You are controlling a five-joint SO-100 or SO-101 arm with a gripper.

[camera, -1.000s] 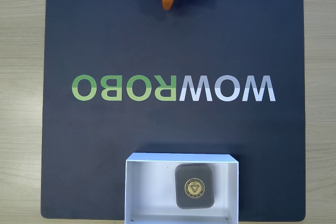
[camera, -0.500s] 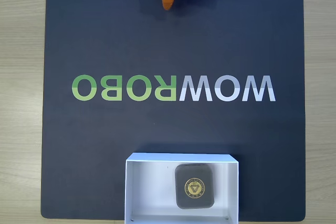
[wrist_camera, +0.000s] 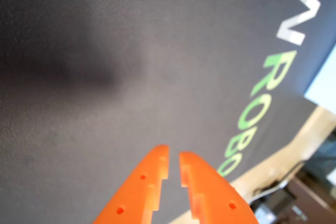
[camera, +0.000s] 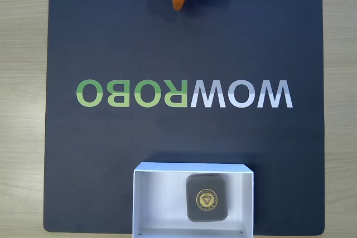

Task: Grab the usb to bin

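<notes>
In the fixed view the usb (camera: 207,198), a small grey rounded block with a round gold emblem, lies flat inside the bin (camera: 162,202), right of its middle. The bin is a white open-top box at the near edge of the dark mat. My orange gripper (camera: 178,5) pokes in from the top edge, far from the bin and pointing toward it. The wrist view shows the gripper (wrist_camera: 174,153) hovering over bare mat, its two orange fingers (wrist_camera: 152,169) nearly together with only a thin slit and nothing between them.
A dark mat (camera: 111,43) with upside-down WOWROBO lettering (camera: 184,93) covers the wooden table (camera: 22,110). In the wrist view the lettering (wrist_camera: 262,87) runs down the right side and the mat's edge shows at the lower right.
</notes>
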